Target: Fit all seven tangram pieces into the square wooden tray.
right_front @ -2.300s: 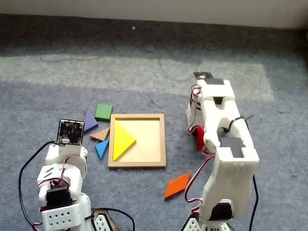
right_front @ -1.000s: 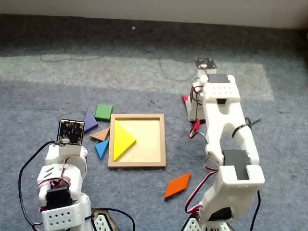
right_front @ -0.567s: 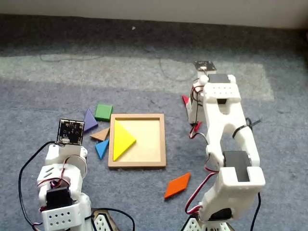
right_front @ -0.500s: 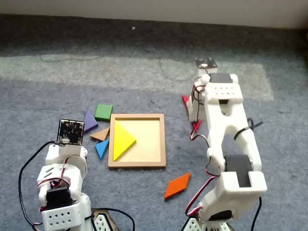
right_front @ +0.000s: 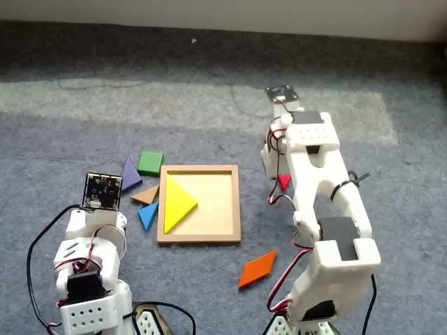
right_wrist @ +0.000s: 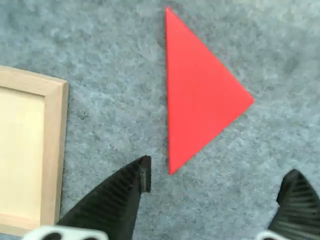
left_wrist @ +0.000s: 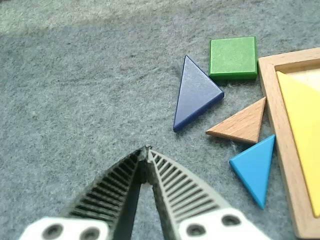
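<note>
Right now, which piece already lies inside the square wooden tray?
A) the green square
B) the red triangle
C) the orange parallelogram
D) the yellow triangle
D: in the high view the yellow triangle lies flat inside the wooden tray, against its left side, and it is the only piece within the rim.

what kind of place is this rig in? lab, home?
Probably an indoor tabletop robotics setup; lab or home is unclear. Cues: grey carpet-like covering, small white left arm and right arm, wooden puzzle tray with loose tangram pieces beside it.
</note>
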Robot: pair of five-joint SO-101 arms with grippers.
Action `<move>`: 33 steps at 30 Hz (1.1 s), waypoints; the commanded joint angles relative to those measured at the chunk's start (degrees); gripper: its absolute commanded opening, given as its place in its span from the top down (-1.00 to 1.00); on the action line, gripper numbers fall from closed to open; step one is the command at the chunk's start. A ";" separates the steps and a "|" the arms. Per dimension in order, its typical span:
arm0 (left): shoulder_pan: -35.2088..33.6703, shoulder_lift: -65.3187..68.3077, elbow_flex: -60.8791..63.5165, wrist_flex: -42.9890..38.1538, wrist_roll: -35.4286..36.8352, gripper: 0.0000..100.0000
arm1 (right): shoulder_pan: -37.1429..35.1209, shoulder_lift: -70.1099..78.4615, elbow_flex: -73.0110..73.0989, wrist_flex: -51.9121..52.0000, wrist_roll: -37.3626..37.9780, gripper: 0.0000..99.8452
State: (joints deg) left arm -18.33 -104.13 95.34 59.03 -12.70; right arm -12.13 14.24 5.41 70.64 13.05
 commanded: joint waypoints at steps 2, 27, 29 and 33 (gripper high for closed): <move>-0.40 -0.13 -0.66 -1.05 -0.35 0.98 | -0.84 3.30 -5.76 -1.89 2.29 0.21; -0.40 -0.13 -0.66 -0.88 -0.35 0.98 | 0.04 31.16 -34.15 6.73 11.16 0.92; -0.40 -0.13 -0.66 -0.97 -0.35 0.98 | 0.48 29.67 -34.15 7.78 11.25 0.97; -0.40 -0.13 -0.66 -0.97 -0.35 0.98 | 0.57 26.33 -33.80 9.10 11.25 0.99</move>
State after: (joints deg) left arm -18.33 -104.13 95.34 59.03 -12.70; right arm -10.99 43.69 -27.82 78.46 23.52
